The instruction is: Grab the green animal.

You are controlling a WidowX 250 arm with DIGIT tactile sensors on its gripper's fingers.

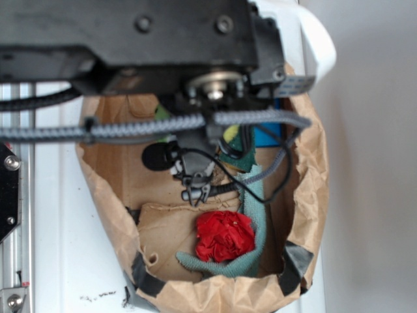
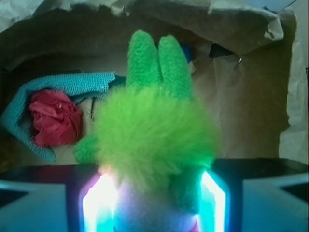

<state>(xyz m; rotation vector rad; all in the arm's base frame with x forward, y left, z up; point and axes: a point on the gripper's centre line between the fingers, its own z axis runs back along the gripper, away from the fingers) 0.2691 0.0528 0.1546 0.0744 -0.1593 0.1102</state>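
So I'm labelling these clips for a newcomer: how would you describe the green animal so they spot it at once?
Start at the brown paper bag and look to the gripper at the bottom of the wrist view. The green animal sits between its lit fingers: a lime-green fuzzy plush with two knitted ears pointing up. The red crumpled cloth and teal knitted cloth to its left are neither fuzzy nor green.

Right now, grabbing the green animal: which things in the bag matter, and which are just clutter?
Part of the job:
- green animal, fuzzy lime plush, sitting between the gripper fingers in the wrist view

Just lying about:
- teal knitted cloth
- red crumpled item resting on that cloth
- blue item at the bag's far side, mostly hidden
- brown paper bag holding everything
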